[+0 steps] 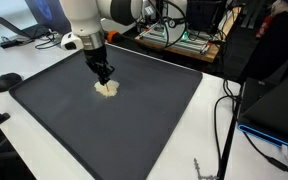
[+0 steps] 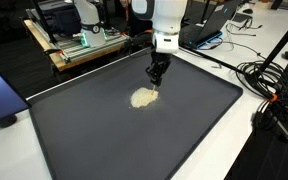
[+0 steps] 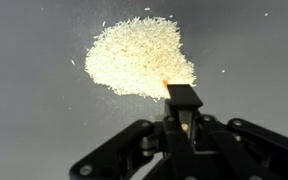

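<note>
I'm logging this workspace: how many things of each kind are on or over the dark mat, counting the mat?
Dark grey flat mat: 1
Heap of pale rice-like grains: 1
Black robot hand, shut: 1
Thin stick held in the hand: 1
Total: 4

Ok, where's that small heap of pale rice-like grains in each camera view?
Exterior view: small heap of pale grains upper left of centre on the dark grey mat, under the black gripper.
Exterior view: heap near the middle, below-left of the gripper.
Wrist view: heap upper centre, above the gripper.
Shared landmark: the shut gripper tips at the heap's edge.
</note>
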Robot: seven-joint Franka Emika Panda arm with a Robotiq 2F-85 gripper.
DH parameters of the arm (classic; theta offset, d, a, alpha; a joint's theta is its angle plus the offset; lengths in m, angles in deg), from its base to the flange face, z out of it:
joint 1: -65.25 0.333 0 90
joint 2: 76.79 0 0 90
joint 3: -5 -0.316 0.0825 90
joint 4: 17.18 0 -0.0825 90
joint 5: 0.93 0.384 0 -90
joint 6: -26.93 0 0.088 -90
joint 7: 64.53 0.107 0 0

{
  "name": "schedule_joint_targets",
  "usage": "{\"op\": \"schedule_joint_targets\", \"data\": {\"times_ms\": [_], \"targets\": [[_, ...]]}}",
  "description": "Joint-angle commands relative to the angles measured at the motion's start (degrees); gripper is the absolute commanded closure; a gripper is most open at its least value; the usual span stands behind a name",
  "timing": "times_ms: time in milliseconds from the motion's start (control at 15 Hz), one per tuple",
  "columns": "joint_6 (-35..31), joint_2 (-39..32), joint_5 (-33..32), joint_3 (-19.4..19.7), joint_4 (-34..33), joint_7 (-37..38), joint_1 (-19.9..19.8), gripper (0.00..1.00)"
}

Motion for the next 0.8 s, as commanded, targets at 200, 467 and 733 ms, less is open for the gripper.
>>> {"op": "schedule_joint_targets", "data": {"times_ms": [200,467,733], "targets": [[3.2,-4.7,1.0,-0.4,-3.9,-1.0,-0.4,0.97],[4.3,-4.8,0.9,-0.3,-4.6,-1.0,-0.4,0.97],[5.2,-3.3,0.4,0.1,-4.0,-0.5,-0.2,0.97]]}}
